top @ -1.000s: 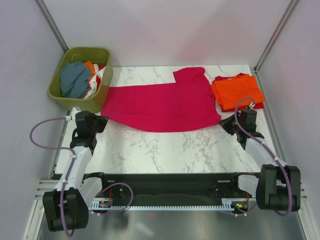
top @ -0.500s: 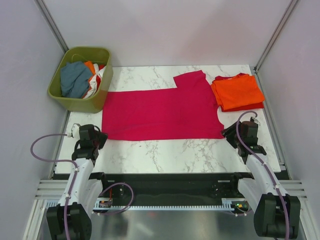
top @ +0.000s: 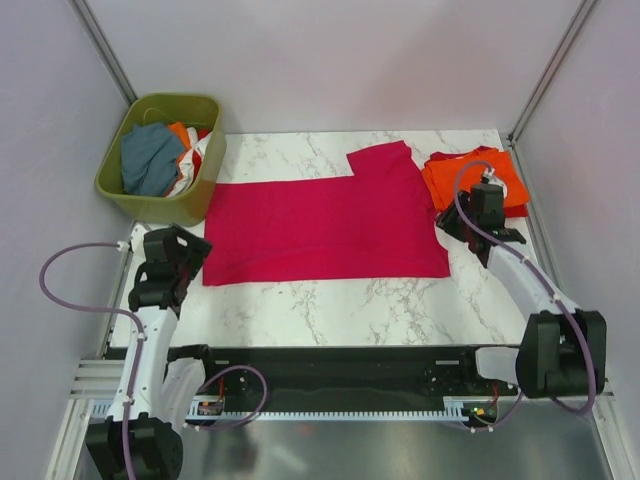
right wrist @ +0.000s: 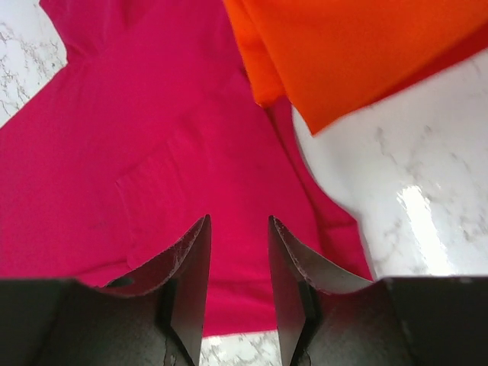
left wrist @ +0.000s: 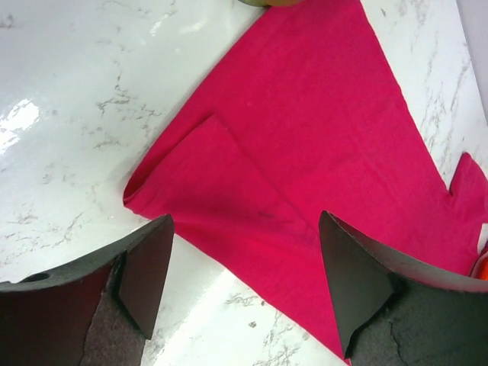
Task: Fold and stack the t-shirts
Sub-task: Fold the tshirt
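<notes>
A magenta-pink t-shirt (top: 330,225) lies spread flat across the middle of the marble table (top: 330,300), one sleeve pointing to the back. Its near left corner (left wrist: 198,191) is folded over on itself. My left gripper (top: 195,250) (left wrist: 244,252) hovers just off that corner, jaws wide open and empty. My right gripper (top: 458,222) (right wrist: 238,229) hangs over the shirt's right edge, jaws apart with only cloth below them. A folded orange t-shirt (top: 472,180) (right wrist: 351,53) rests on a red one (top: 518,210) at the back right.
An olive-green basket (top: 130,195) stands at the back left and holds blue-grey, orange and white cloth. Grey walls close in both sides and the back. Bare marble runs along the near edge in front of the shirt.
Both grippers opened and let go of the magenta shirt, which now lies flat and squared. The right arm swung back toward the orange stack. The left arm shifted slightly.
</notes>
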`<state>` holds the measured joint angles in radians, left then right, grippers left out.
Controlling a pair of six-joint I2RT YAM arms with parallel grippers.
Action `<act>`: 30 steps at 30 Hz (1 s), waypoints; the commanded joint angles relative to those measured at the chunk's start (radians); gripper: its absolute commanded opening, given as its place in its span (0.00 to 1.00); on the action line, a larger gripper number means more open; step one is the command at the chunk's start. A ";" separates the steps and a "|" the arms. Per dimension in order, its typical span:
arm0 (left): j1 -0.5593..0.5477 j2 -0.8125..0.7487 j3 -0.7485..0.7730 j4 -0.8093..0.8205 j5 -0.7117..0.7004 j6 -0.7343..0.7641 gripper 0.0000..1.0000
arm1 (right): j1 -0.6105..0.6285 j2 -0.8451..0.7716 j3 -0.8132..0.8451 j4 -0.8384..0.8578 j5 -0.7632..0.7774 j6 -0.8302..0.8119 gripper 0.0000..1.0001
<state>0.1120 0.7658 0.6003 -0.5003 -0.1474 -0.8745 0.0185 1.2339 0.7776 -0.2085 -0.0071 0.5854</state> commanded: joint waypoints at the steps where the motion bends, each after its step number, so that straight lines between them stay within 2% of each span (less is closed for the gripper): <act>1: 0.003 0.026 0.068 0.000 0.055 0.103 0.84 | 0.049 0.122 0.141 0.032 0.067 -0.047 0.43; 11: 0.003 0.058 0.085 0.101 0.192 0.144 0.84 | 0.080 0.485 0.442 0.011 0.188 -0.073 0.35; 18: 0.003 0.093 0.101 0.140 0.232 0.140 0.84 | 0.078 0.702 0.615 -0.019 0.194 -0.082 0.33; 22: 0.003 0.105 0.101 0.163 0.230 0.141 0.83 | 0.051 0.774 0.698 -0.037 0.210 -0.070 0.32; 30: -0.009 0.156 0.055 0.262 0.287 0.089 0.83 | -0.015 0.842 0.738 -0.042 0.226 -0.058 0.32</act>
<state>0.1093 0.9085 0.6609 -0.3386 0.0879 -0.7765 0.0254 2.0579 1.4693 -0.2493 0.1753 0.5274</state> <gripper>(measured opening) 0.830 0.319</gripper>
